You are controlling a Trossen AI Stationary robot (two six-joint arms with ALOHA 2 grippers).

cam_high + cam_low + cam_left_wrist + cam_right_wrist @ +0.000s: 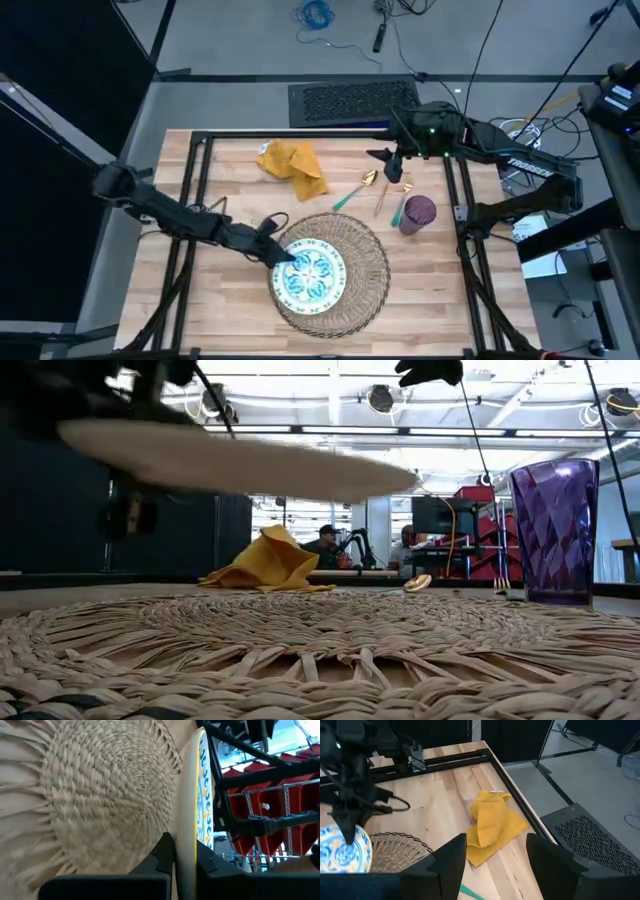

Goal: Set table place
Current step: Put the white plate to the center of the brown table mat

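High view: my left claw (277, 254) is clenched on the rim of the small round blue-green patterned plate (310, 275), over the big round woven straw mat (335, 272).

From the low view the plate (235, 460) hangs in the air above the mat (320, 655), not touching it, and my left wrist view shows its edge pinched between my two dark fingers (162, 855). The mat lies on the light wood plank surface (225, 180). My right claw (393, 166) hovers over the far side of the surface with its fingers spread apart, gripping nothing. Below it lie the gold cutlery (375, 190), some pieces seemingly green-handled, though they are too small to be sure. The purple faceted cup (417, 214) stands upright just beside the mat, and the crumpled mustard-yellow napkin (292, 168) rests well apart from it.
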